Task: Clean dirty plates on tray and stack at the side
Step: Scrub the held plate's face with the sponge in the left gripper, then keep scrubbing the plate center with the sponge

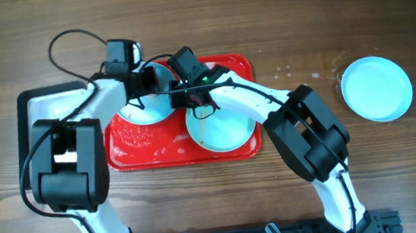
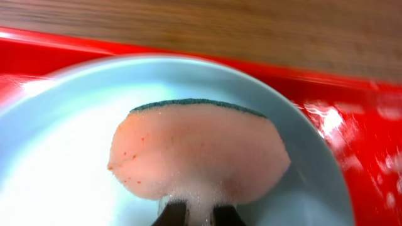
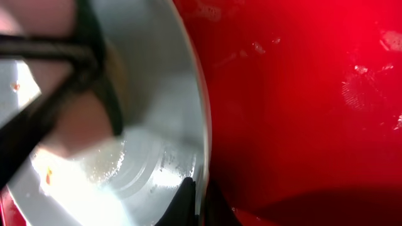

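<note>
1. Pink sponge [image 2: 198, 150], clenched in the left tool [image 2: 200, 213], lies flat on the far-left plate [image 2: 56, 163], directly beneath it on the tray [image 2: 370, 157].
2. Right tool [image 3: 200, 204] pinches that plate's right rim, steadying it.

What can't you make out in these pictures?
Left wrist: sponge covers the plate's middle; bottom edge cuts off the left gripper.
Overhead: arms hide the sponge and part of that plate.
Right wrist: a blurred dark shape covers part of the plate.
</note>
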